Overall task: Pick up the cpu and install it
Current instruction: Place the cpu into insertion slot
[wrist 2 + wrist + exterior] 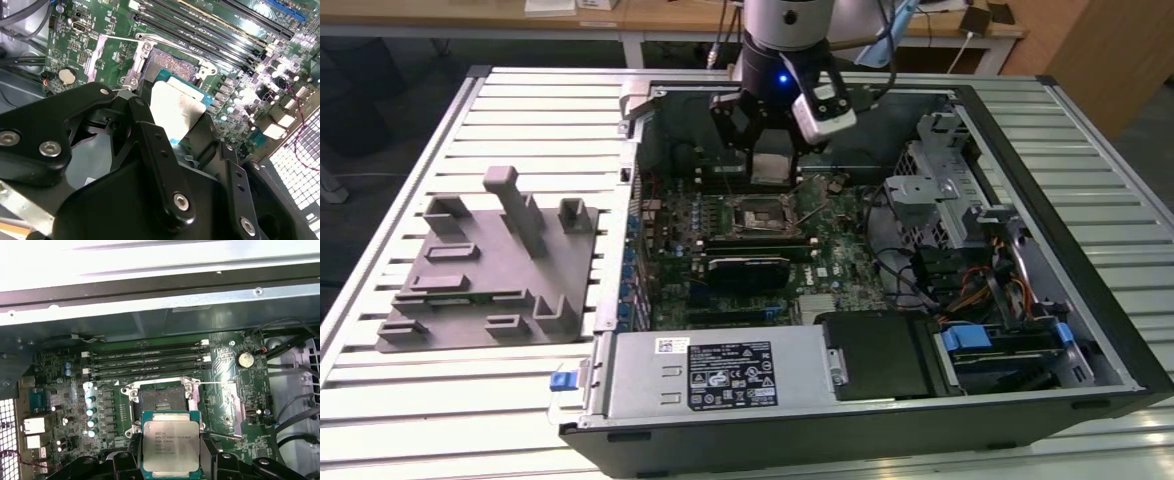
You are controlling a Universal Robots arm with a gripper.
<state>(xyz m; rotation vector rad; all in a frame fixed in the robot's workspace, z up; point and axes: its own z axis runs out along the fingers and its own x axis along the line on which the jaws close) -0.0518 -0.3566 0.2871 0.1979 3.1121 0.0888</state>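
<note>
Pincer (171, 460) closed on the cpu (171, 444) — one black finger (207, 454) against each of two opposite edges, metal top toward the camera in the first wrist view. Held in the air inside the open computer case (1087, 300), above the motherboard (720, 262) and near the socket (161, 401); not seated. Socket frame open and bare of any chip, load plate (220, 407) swung aside, thin lever (215, 384) beside it.

Handling, as judged from these views:
- Treat as light and rigid — no flex expected under a narrow grip.
- Treat as fragile on the underside and at the corners; probably slippery on the smooth metal lid.
- Take hold by the green rim at opposite edges only, as at present; keep off the lid face and the contact side.
- Keep level; contact side judged easy to damage if knocked against the frame.

Surroundings:
- Case lying on its side on a white slatted surface (400, 400).
- Grey tray (480, 285) of raised holders beside the case, toward the exterior view's left.
- Memory slots (150, 360) just beyond the socket.
- Power supply (720, 372) at the near edge of the case.
- Drive cage (947, 200) and cables toward the exterior view's right.
- Wooden desks (667, 12) at the back of the room.
</note>
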